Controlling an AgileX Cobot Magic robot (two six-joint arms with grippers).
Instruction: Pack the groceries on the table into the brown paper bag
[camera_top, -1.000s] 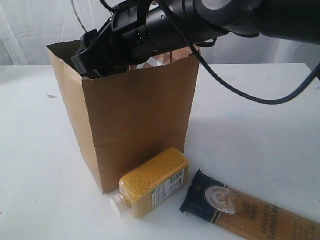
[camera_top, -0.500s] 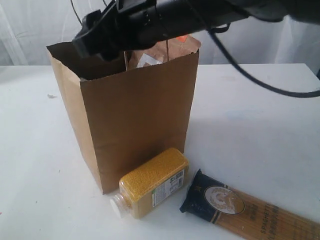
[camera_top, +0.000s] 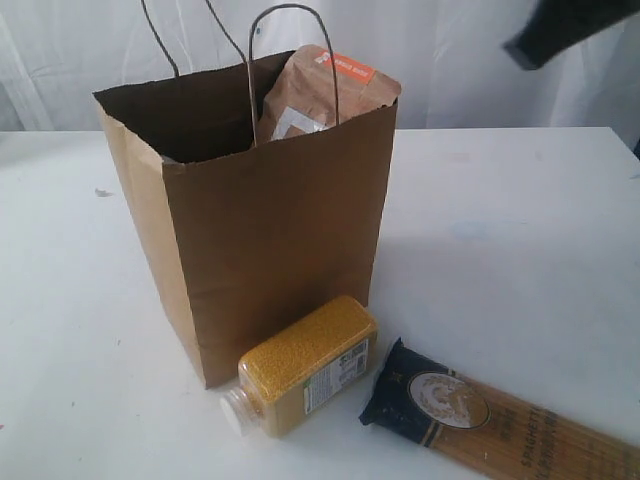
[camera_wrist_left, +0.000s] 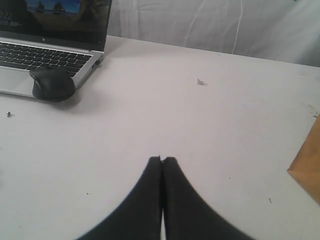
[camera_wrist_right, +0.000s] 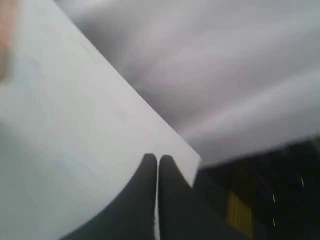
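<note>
The brown paper bag stands upright on the white table, handles up. The brown pouch with orange label sticks out of its top at the back right. In front of the bag lies the yellow-grain bottle on its side, and to its right the long spaghetti pack. A corner of the bag shows in the left wrist view. My left gripper is shut and empty over bare table. My right gripper is shut and empty; its arm is a dark blur at top right. The jar, can and carton are out of view.
A laptop and a black mouse sit on the table far from the bag in the left wrist view. A white curtain hangs behind the table. The table's edge and dark floor show in the right wrist view.
The right arm has lifted off the bag's mouth and swung up and away to the right. The pouch now stands uncovered in the bag.
</note>
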